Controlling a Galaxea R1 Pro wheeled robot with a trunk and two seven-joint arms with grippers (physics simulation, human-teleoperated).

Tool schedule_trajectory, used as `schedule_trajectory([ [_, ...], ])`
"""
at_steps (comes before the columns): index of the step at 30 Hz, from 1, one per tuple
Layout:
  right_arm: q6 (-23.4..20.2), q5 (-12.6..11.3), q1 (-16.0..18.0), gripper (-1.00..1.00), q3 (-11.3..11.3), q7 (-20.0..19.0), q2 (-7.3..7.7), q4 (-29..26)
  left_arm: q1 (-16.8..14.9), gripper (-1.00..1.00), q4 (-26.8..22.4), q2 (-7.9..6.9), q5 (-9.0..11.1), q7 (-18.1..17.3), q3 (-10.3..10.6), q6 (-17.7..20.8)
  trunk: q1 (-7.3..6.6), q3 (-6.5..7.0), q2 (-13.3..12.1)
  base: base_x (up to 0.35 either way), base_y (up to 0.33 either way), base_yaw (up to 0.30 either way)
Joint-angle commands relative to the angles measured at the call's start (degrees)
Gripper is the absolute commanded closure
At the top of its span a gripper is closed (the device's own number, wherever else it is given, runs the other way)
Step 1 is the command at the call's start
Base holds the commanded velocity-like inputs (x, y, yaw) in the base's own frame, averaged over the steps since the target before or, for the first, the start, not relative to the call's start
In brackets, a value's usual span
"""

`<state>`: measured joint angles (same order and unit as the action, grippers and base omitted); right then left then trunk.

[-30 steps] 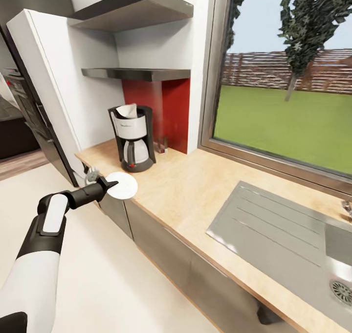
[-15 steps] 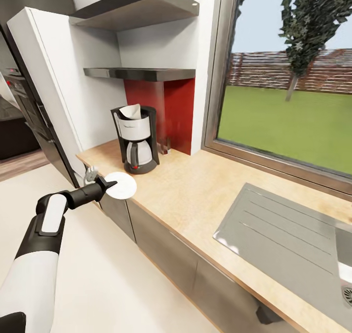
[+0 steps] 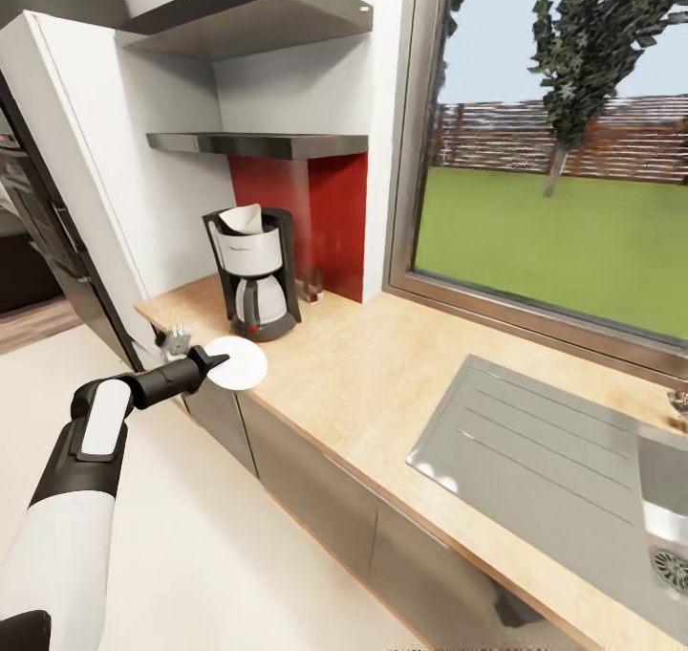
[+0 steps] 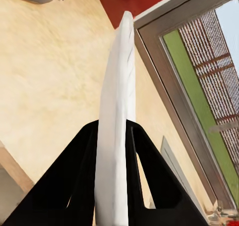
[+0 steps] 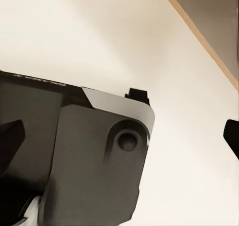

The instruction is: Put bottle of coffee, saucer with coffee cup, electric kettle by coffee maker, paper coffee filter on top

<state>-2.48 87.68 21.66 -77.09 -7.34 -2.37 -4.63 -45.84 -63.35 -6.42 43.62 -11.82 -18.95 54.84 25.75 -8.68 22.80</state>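
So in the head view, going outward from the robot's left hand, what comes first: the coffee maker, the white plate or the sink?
1. Saucer, gripped in the left hand.
2. Coffee maker, behind it on the countertop.
3. Sink, far along toward the right.

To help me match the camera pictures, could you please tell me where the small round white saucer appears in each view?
Head view: the small round white saucer is lower left of centre, flat face showing, held at its edge by the left tool over the front edge of the beige wood-look countertop.
Left wrist view: the saucer stands edge-on in the middle, clamped between the black fingers.
Right wrist view: I cannot make it out.
Shared landmark: the countertop.
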Motion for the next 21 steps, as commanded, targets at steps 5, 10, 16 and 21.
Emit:
schedule_trajectory([
  [5, -0.15, 0.29, 0.06, -1.00, -0.50, -0.19, 0.02, -0.58, -0.04, 1.00, -0.02, 0.00, -0.47, -0.48, -0.12, 0.27, 0.03, -0.12, 0.12, 0.000, 0.000, -0.264],
  [10, 1.30, -0.57, 0.05, -1.00, -0.63, -0.14, 0.32, -0.79, -0.04, 1.00, -0.02, 0.00, -0.47, -0.48, -0.12, 0.27, 0.03, -0.12, 0.12, 0.000, 0.000, -0.269],
  [16, 1.76, -0.72, 0.05, -1.00, -0.60, -0.05, 0.44, -1.85, -0.04, 1.00, -0.05, 0.00, -0.39, -0.48, -0.21, 0.27, 0.03, -0.12, 0.12, 0.000, 0.000, -0.271],
  [21, 1.70, -0.67, 0.05, -1.00, -0.60, 0.22, 0.44, -2.03, -0.04, 1.00, -0.02, 0.04, -0.38, -0.49, -0.19, 0.27, 0.03, -0.12, 0.12, 0.000, 0.000, -0.271],
])
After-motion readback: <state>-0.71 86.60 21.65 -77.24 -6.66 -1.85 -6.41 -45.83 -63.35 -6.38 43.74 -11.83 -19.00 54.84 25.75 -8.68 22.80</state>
